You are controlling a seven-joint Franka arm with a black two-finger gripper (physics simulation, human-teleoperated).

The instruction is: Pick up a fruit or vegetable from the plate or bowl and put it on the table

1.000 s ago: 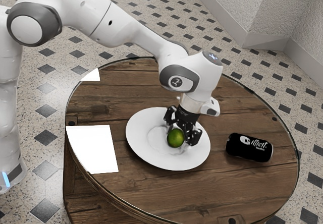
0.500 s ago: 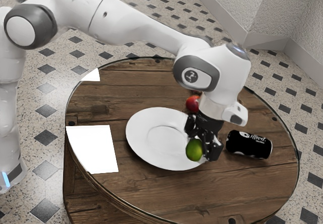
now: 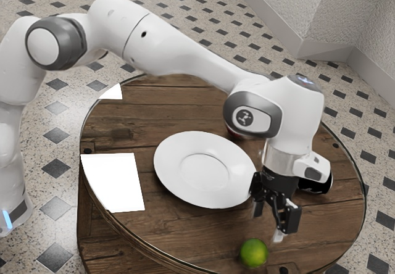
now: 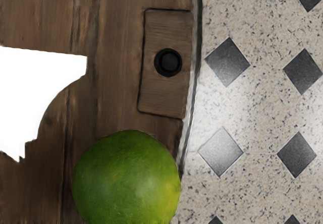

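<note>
So the lime (image 3: pixel 254 253) is round and a pretty solid green, going yellower on one side, with a soft shine and faint speckling on the skin in the wrist view. It's at the bottom of the exterior view, right of center, by the round wooden table's (image 3: pixel 185 234) near rim. Can't tell if it's actually sitting on the wood or slightly above it, tbh.

The gripper (image 3: pixel 267 223) has let go: fingers spread, nothing pinched between them. The lime is below the fingertips and a bit toward the exterior view's left, near them but not touching either one. The white plate (image 3: pixel 176 184) is mid-frame, up and left of the lime, and the black can (image 3: pixel 322 186) is right of center, partly behind the hand.
</note>
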